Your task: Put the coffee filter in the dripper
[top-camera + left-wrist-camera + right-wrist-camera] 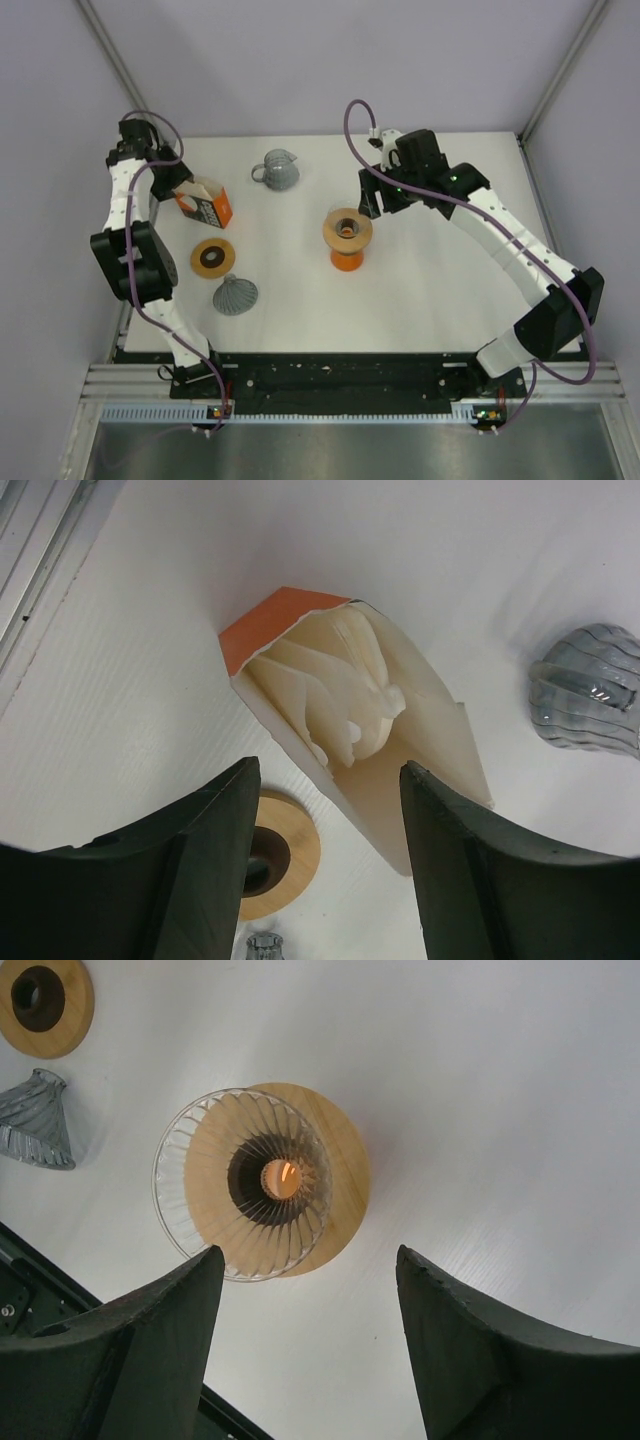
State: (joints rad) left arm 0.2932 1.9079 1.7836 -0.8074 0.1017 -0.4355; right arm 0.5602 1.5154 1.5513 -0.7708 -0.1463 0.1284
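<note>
On a white table (430,290) inside a pale-walled booth, two robot arms hang over the makings of a pour-over coffee. At the far left, the left gripper (330,775) points down at an orange cardboard box (203,203) lying on its side with its end torn open. Its two dark fingers (190,870) are spread wide and hold nothing. The cream paper filters (335,685) sit bunched inside the box, and none has been drawn out. The box's near edge shows between the fingertips in the wrist view, though contact cannot be made out. Near the middle of the table stands the dripper (243,1182), a ribbed glass funnel seated in a round wooden collar (340,1160) on top of an orange base (347,261). No paper lines it, and the orange shows through its centre hole. The right gripper (310,1260) hovers just beside and above the dripper on its far right side. Its fingers are likewise parted, and it grips nothing. A glass jug (278,170) stands at the back of the table between the two arms. Closer to the arm bases, a loose wooden ring (213,257) lies flat, just beside a second ribbed glass cone (235,295) resting on its side.
</note>
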